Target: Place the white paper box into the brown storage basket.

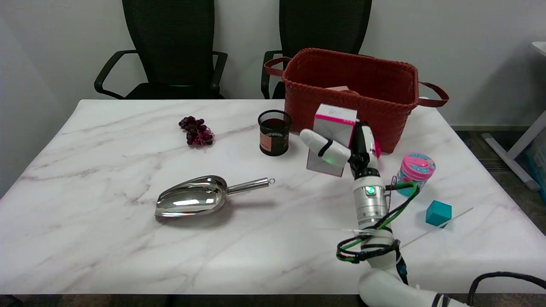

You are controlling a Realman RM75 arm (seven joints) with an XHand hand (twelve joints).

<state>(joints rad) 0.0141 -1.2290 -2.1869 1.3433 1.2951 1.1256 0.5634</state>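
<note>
gripping the white paper box (333, 128) from its near side, right hand (341, 151) holds it upright just near of the brown storage basket (384, 115), likely readying to clear the rim.

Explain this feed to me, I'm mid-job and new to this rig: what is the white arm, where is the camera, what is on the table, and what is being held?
There is one picture, from a head camera above the table's near side, looking down and across it. The white arm coming in from the lower right is the robot's right arm, ending in a black-and-white many-fingered right hand. That hand holds the white paper box with pink edges, just in front of the brown woven storage basket, so the box is not yet inside.

On the white marble table lie a shiny metal scoop, a bunch of dark purple grapes, a black mesh cup, a pink-lidded teal jar and a small teal cube. Two black office chairs stand behind.
</note>
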